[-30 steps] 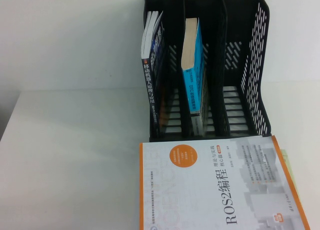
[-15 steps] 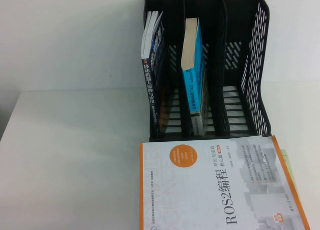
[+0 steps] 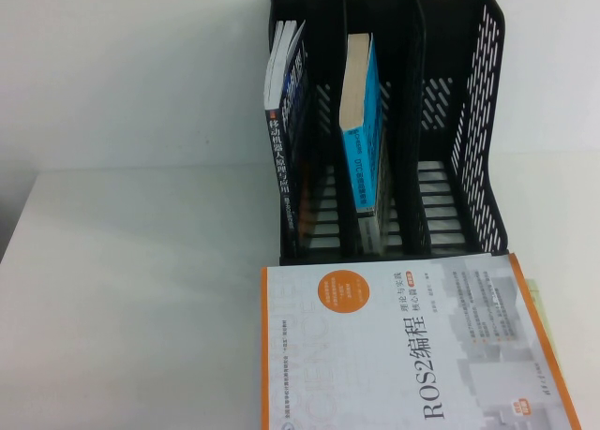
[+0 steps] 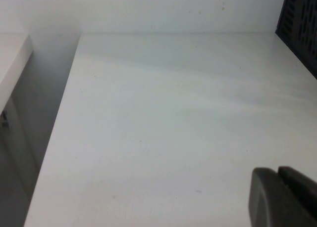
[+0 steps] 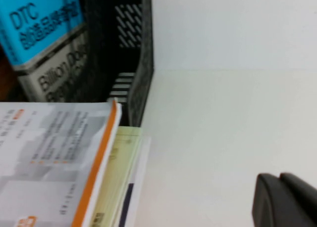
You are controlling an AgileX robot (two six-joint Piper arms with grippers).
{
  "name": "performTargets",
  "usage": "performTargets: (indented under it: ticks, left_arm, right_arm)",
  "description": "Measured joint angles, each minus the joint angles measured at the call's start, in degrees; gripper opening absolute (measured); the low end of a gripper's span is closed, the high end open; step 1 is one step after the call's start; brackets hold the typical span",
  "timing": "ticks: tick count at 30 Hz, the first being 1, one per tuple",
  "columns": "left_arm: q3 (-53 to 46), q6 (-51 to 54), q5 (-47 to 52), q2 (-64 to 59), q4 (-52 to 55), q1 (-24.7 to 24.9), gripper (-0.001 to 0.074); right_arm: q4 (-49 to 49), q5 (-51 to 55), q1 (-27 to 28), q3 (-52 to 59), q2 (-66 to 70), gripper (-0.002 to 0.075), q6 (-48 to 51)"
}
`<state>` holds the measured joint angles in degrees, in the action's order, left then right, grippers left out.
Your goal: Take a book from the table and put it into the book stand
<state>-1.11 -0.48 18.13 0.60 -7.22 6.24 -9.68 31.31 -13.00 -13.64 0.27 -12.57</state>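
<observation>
Nothing has been shifted across the last second, and the placement is not yet finished. Nearest, the left gripper [image 4: 285,197] is seen pressed together and empty above bare bench [image 3: 141,289]; the right gripper [image 5: 287,200], likewise pressed together, hangs beside the ROS2 book [image 3: 412,346] lying flat. Beyond, the book [image 3: 364,130], blue above grey, thick, stands nearly upright in the middle slot of the book stand [image 3: 478,168]; the dark book [image 3: 286,140] occupies the left slot.
</observation>
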Motion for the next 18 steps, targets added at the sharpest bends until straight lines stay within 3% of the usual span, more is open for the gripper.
performTargets:
  ticks: [7,18]
  left_arm:
    - [0.1,0.0,0.1,0.0,0.0,0.0,-0.0002]
    - [0.1,0.1,0.2,0.0,0.0,0.0,-0.0002]
  right_arm:
    - [-2.8,-12.5,6.0,12.4,-1.0,-0.0002,-3.9]
    - [-4.6,-11.2,6.4,14.9,-1.0,-0.0002,-4.7]
